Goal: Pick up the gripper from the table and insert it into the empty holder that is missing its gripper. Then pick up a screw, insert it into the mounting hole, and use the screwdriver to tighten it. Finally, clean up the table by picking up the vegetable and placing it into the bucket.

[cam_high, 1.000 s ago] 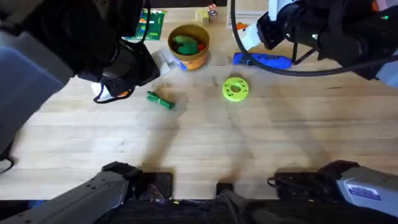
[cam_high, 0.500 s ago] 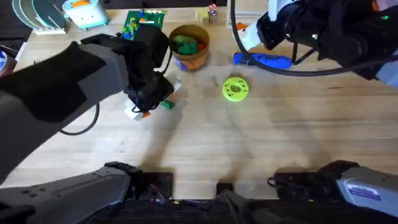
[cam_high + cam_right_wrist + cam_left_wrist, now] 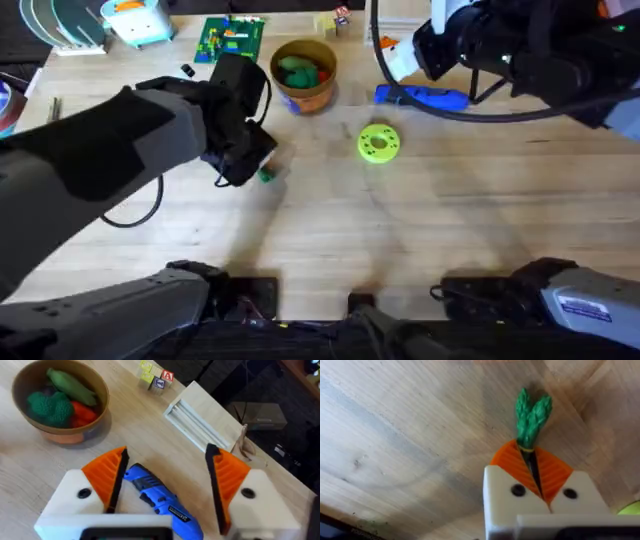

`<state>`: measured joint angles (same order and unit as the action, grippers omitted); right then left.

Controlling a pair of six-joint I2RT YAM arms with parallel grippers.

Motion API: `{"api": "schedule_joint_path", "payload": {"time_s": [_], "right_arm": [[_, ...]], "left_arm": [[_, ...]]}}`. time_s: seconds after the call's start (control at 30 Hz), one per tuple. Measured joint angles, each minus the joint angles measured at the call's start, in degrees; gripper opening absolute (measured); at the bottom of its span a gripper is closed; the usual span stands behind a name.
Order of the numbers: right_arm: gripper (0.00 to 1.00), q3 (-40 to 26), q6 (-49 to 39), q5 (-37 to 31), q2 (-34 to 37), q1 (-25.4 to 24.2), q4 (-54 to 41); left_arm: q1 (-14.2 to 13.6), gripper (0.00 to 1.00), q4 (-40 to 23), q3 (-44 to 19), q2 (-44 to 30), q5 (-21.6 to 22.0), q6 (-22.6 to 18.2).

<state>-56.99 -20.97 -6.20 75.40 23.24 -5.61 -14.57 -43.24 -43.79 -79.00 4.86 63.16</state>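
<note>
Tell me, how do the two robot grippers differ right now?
The left gripper is closed on the green vegetable, pinching its stem between orange pads, low over the table. The right gripper is spread wide open and holds nothing; it sits over the blue screwdriver, near the bucket. Both have white fingers with orange ribbed pads.
</note>
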Motion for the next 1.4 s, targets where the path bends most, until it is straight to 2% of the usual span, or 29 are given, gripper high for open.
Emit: {"api": "schedule_joint_path", "payload": {"time_s": [0.13,0.23,0.33,0.43,0.57,0.67,0.73,0.93,1.1,1.3,1.4], "right_arm": [[0.915,0.0,0.0,0.0,0.0,0.0,0.0],[0.913,0.0,0.0,0.0,0.0,0.0,0.0],[0.914,0.0,0.0,0.0,0.0,0.0,0.0],[0.913,0.0,0.0,0.0,0.0,0.0,0.0],[0.915,0.0,0.0,0.0,0.0,0.0,0.0],[0.915,0.0,0.0,0.0,0.0,0.0,0.0],[0.915,0.0,0.0,0.0,0.0,0.0,0.0],[0.914,0.0,0.0,0.0,0.0,0.0,0.0],[0.913,0.0,0.0,0.0,0.0,0.0,0.0],[0.915,0.0,0.0,0.0,0.0,0.0,0.0],[0.915,0.0,0.0,0.0,0.0,0.0,0.0]], "left_arm": [[0.4,0.020,-0.5,-0.3,0.0,-0.9,-0.2],[0.5,0.019,-4.9,-2.8,0.0,-1.5,-0.6],[0.5,0.019,-8.2,-8.0,-0.1,-2.2,-1.8],[0.5,0.019,-8.7,-16.5,-0.1,-2.4,-4.6],[0.5,0.019,-3.6,-24.2,-0.1,-2.3,-8.9],[0.5,0.019,2.9,-25.5,-0.1,-2.3,-11.6],[0.5,0.019,5.3,-25.5,-0.1,-2.6,-11.9],[0.5,0.019,12.7,-25.5,-3.3,-6.0,-7.5],[0.5,0.018,19.7,-25.5,-9.9,-11.7,-5.3],[0.5,0.018,25.6,-25.5,-16.5,-17.7,-0.5],[0.5,0.018,26.3,-25.5,-17.9,-19.8,0.6]]}}
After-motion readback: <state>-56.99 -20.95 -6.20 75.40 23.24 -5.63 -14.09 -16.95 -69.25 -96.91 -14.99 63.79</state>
